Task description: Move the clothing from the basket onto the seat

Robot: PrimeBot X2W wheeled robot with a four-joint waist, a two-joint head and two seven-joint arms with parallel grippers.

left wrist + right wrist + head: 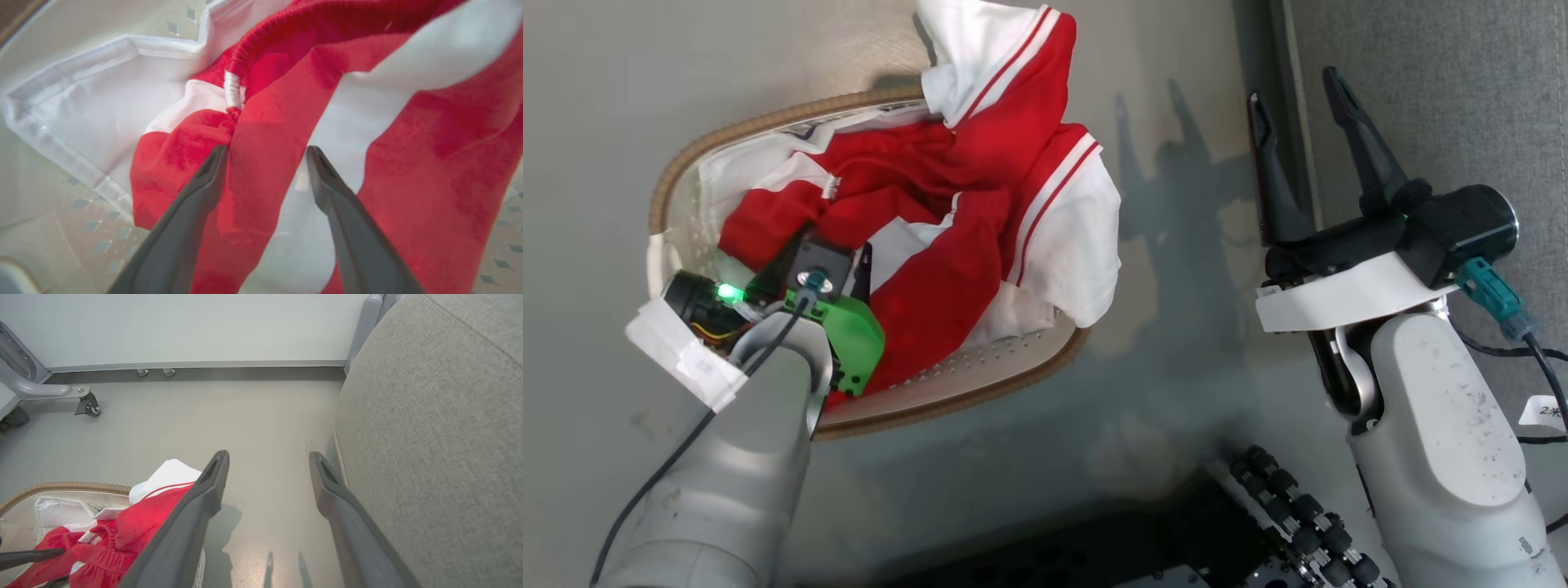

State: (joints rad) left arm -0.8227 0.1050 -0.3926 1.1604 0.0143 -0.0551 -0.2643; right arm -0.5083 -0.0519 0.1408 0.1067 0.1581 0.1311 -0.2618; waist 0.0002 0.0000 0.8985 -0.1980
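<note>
Now, in the head view, the clothing (947, 212) lies in the basket (682, 159), two sleeve ends over its rim; the right gripper (1294, 94) hangs wide open near the seat (1437, 98). In the left wrist view, the left gripper (265, 153) stands wide astride a red fold; better to push deeper before closing, I think. In the right wrist view the basket is cut off, so I cannot count the garments.

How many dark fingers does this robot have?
4: two left fingers inside the basket, over the clothing; two right fingers above the floor, beside the seat.
</note>
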